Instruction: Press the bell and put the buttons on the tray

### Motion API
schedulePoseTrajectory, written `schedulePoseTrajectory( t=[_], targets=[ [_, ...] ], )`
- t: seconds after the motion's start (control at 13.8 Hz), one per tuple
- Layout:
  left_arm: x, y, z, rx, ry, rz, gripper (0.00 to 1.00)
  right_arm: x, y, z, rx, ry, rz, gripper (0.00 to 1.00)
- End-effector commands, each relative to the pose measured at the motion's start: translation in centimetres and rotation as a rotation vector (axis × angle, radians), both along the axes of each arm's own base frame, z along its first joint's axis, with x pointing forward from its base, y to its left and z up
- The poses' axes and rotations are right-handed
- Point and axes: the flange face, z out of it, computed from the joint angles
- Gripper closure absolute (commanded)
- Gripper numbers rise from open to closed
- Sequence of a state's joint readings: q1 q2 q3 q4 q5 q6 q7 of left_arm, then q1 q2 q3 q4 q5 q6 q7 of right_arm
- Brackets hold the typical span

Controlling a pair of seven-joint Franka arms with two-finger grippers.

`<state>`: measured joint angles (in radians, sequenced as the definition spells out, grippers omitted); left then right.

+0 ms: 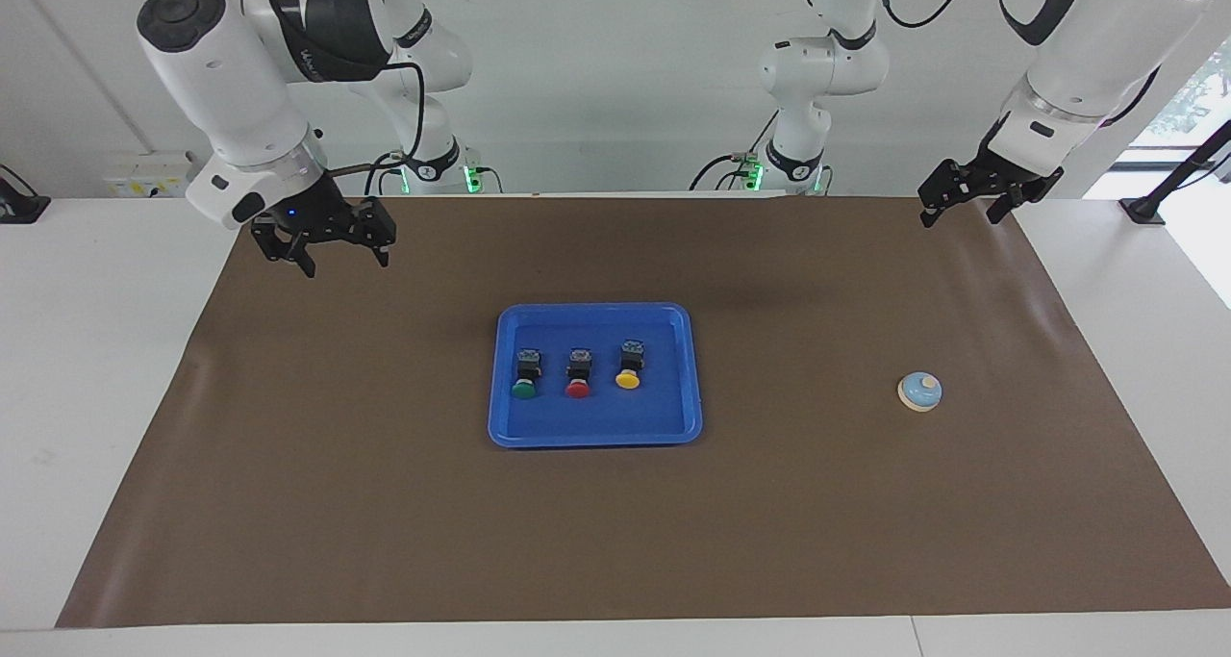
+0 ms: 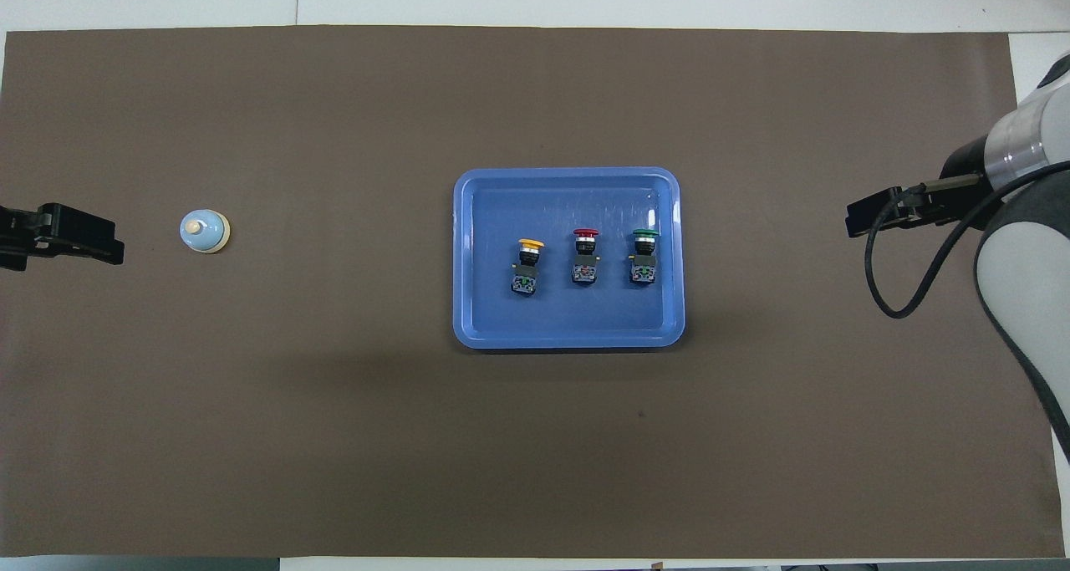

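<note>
All three buttons [image 1: 577, 372] lie in the tray [image 1: 688, 368] at mid-tabletop, so right gripper [image 1: 327, 248] and left gripper [image 1: 967, 200] hang toward the table's two ends, jaws open, empty

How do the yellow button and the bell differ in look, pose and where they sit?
The yellow button lies on its side in the blue tray; the bell stands upright on the brown mat, toward the left arm's end. The yellow button has a black body with a yellow cap; the bell is a light-blue dome on a cream base. Both are small, and no gripper touches either.
</note>
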<state>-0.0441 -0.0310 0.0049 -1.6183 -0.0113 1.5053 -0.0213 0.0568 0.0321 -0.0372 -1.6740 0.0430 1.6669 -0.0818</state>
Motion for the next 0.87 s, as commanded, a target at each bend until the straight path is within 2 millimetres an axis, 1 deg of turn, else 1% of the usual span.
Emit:
schedulePoseTrajectory(
  t=[0.0,0.22,0.29,0.36,0.8],
  targets=[
    [-0.48,0.15,0.06,0.002,0.009,0.010,0.00,-0.57,-0.84,0.12,-0.004,0.004,0.009,0.00],
    [-0.48,0.15,0.06,0.002,0.009,0.010,0.00,-0.55,-1.13,0.38,-0.009,0.017,0.004,0.00],
    [-0.48,0.15,0.06,0.002,0.009,0.010,0.00,-0.48,-1.54,0.38,-0.024,0.015,0.001,0.00],
    [-0.48,0.15,0.06,0.002,0.009,0.010,0.00,-0.30,-1.70,0.99,-0.040,0.003,0.002,0.00],
    [-0.48,0.15,0.06,0.002,0.009,0.010,0.00,-0.48,-1.64,0.79,-0.045,0.036,-0.032,0.00]
  ],
)
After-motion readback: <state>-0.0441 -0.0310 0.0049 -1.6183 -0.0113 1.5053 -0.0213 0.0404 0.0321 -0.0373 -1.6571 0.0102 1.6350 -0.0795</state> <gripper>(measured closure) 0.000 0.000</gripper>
